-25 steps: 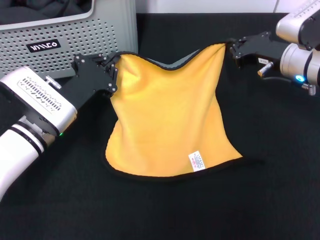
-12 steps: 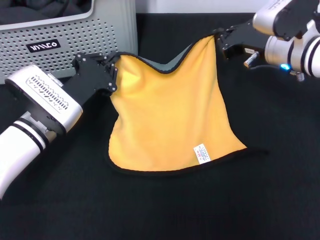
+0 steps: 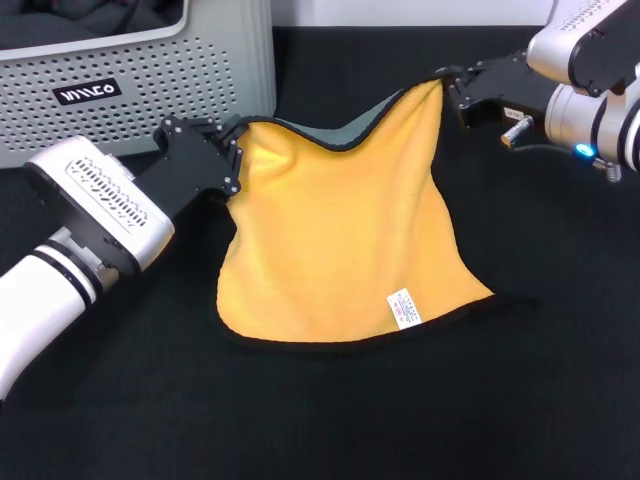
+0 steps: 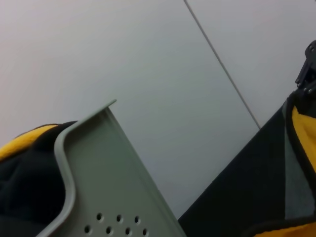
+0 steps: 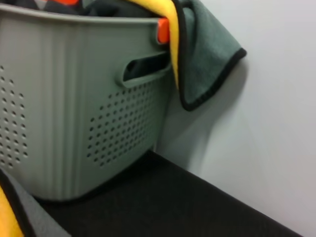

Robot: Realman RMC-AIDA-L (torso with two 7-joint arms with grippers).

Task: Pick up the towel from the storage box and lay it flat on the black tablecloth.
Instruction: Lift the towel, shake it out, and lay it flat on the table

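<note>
Towel (image 3: 335, 235) stretched between both hands: left hand (image 3: 232, 150) clenched on one upper corner, right hand (image 3: 452, 95) on the other; lower edge resting already on black tablecloth (image 3: 330, 420), outside storage box (image 3: 180, 70).

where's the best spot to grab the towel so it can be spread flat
Grip the towel at its two far corners, one arm coming in from each side. That is how it is held now: the left end effector is pinching the corner near the storage box, the right end effector the opposite corner. The edge between them sags, and the near edge already rests on the black tablecloth.
</note>
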